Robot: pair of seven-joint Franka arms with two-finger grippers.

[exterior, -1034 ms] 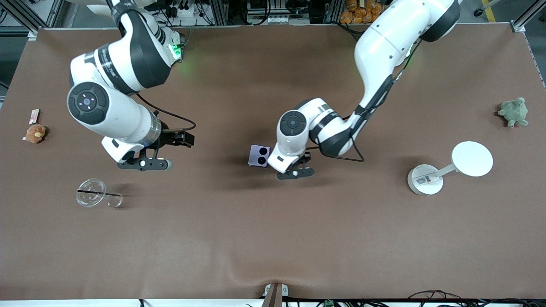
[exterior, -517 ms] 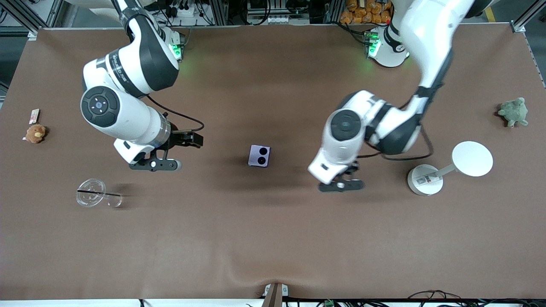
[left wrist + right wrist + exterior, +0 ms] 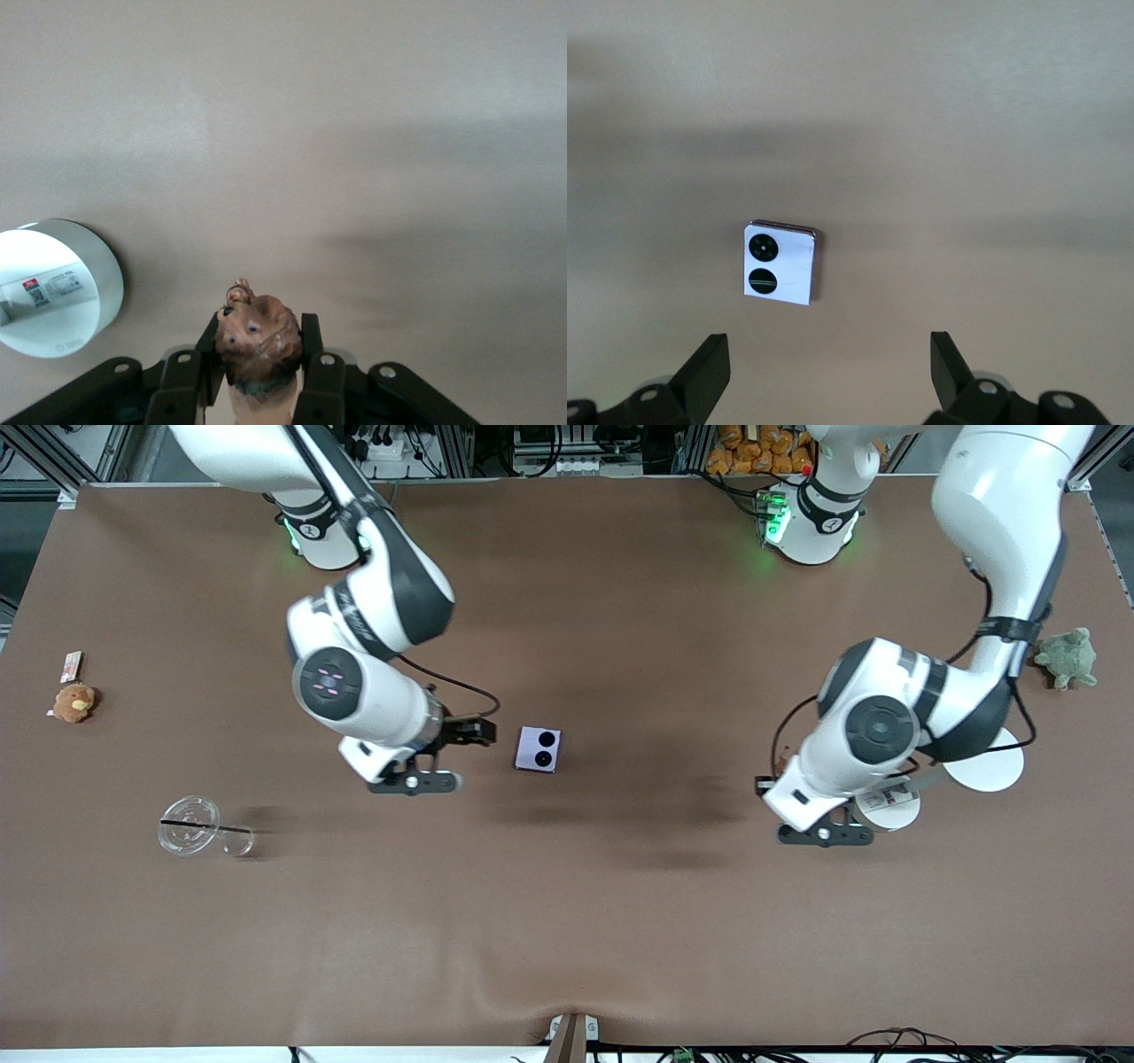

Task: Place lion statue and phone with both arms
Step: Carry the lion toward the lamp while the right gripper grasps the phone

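The left gripper (image 3: 261, 372) is clamped on the lion statue (image 3: 257, 335) above the table (image 3: 567, 921), beside the white stand (image 3: 886, 806). The statue looks hard, light and small, so a grip across its body seems safe. The right gripper (image 3: 824, 372) hangs with its fingers apart near the phone (image 3: 539, 748), which lies flat; it looks smooth and slippery, best taken by its two edges.
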